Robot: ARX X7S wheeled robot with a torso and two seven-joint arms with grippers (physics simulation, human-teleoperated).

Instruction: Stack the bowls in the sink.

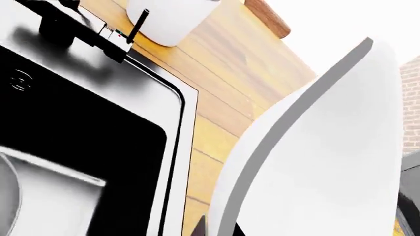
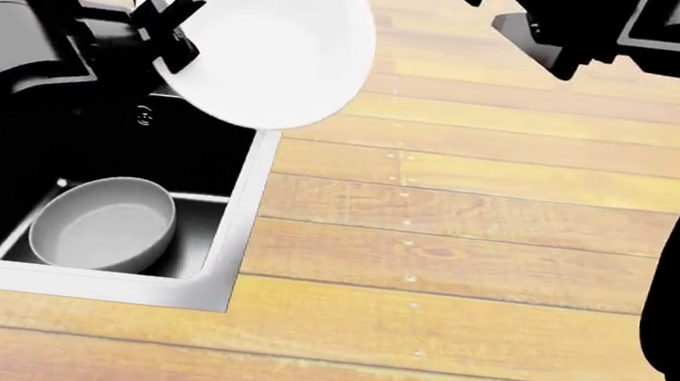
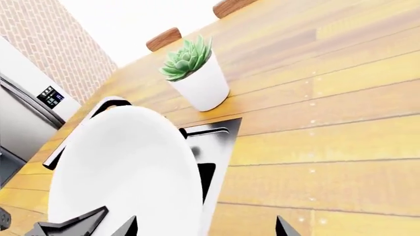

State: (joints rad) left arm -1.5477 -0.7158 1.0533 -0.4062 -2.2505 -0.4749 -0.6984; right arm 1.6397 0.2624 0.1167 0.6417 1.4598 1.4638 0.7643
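we see our left gripper [image 2: 165, 22] closed on the rim of the glossy white round bowl [image 2: 268, 36], holding it tilted in the air, with the bowl's body spreading away from the fingers toward our right arm's side. below the gripper lies the rectangular black sink with its brushed steel rim [image 2: 238, 227], and the held bowl hangs over the basin's edge nearest the wooden plank counter [image 2: 473, 252]. the smaller matte grey round bowl [image 2: 102, 222] rests inside the basin, below the left gripper and nearer to us, apart from the white bowl.

in the left wrist view the white bowl [image 1: 328, 162] fills the space right beside the gripper, the black angular faucet [image 1: 98, 34] and a white cylindrical plant pot [image 1: 172, 19] beyond it.

our right gripper [image 2: 545, 46] hovers over bare counter, well apart from the held bowl; its fingers seem spread with nothing between them, though the head view cuts it off.
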